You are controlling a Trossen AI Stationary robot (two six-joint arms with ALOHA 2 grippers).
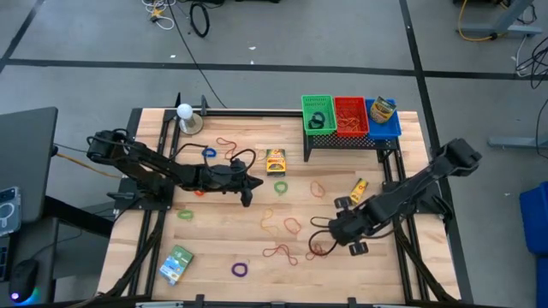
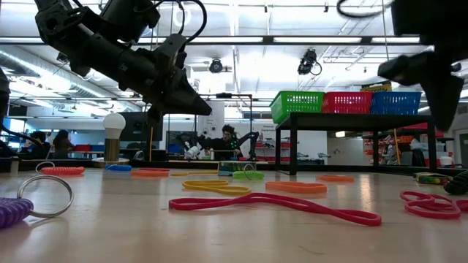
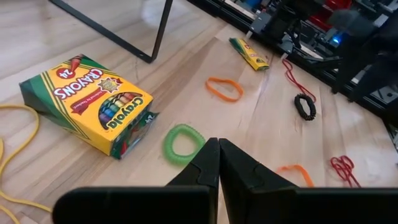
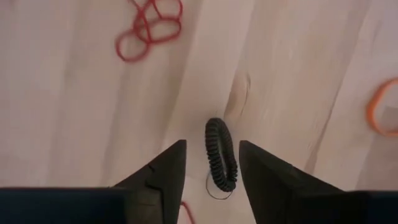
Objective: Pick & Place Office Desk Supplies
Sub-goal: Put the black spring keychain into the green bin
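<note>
one black ring (image 4: 221,155) between parted right gripper (image 4: 211,163) jaws

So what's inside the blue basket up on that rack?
The blue basket holds a yellow-and-green packet. Anything beneath it is hidden, and from the low view only the packet's top shows above the basket wall.

the orange band (image 4: 384,107) is cut off by the right wrist view's edge. the purple coil (image 2: 12,212) is cropped at the low view's edge. the contents of the blue basket (image 1: 383,118) are too small to be told.
</note>
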